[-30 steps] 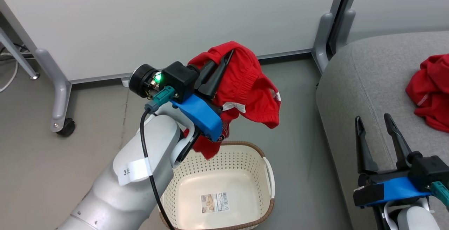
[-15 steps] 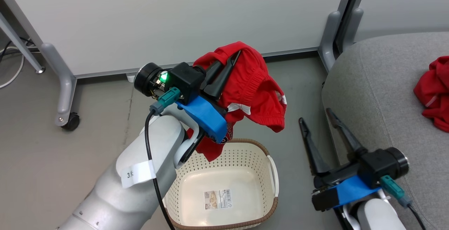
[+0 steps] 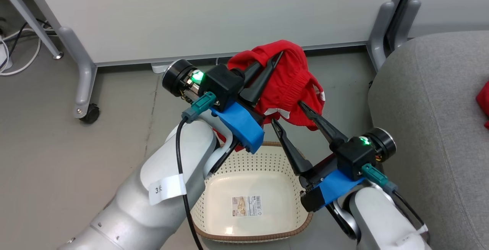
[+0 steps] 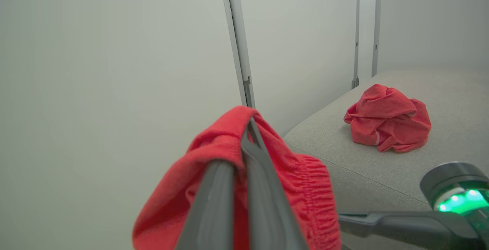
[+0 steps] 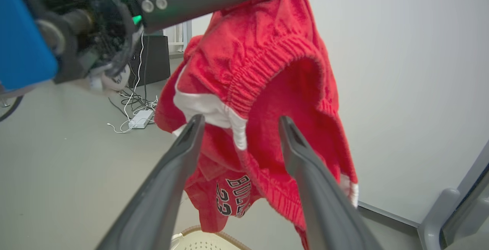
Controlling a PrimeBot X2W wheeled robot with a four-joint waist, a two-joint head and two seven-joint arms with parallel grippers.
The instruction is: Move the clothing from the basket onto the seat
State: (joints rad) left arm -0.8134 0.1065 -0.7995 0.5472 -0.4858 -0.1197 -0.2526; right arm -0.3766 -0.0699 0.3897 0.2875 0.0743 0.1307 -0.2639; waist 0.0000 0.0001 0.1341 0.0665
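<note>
Two red pieces make up the clothing. The held garment (image 3: 292,80) hangs from the tips of the left gripper (image 3: 272,60), whose fingers are clamped together on a fold of it. The second garment (image 4: 386,118) lies crumpled on the seat (image 3: 431,108), well beyond those fingers and to their right. The right gripper (image 3: 286,112) points about level at the hanging cloth with its fingers spread wide. The gathered waistband and a white trim band sit just ahead of its tips and between them, and the garment's long axis drops straight down across that gap. Whether the tips already touch the fabric I cannot tell. Below both sets of fingers stands the basket (image 3: 244,162), bare but for its paper label (image 3: 246,206). A closing pinch would probably catch the waistband, and the right arm is the nearer one to the seat. The grey floor (image 3: 114,135) looks smooth, and a pale partition (image 3: 229,13) stands close behind the cloth.
</note>
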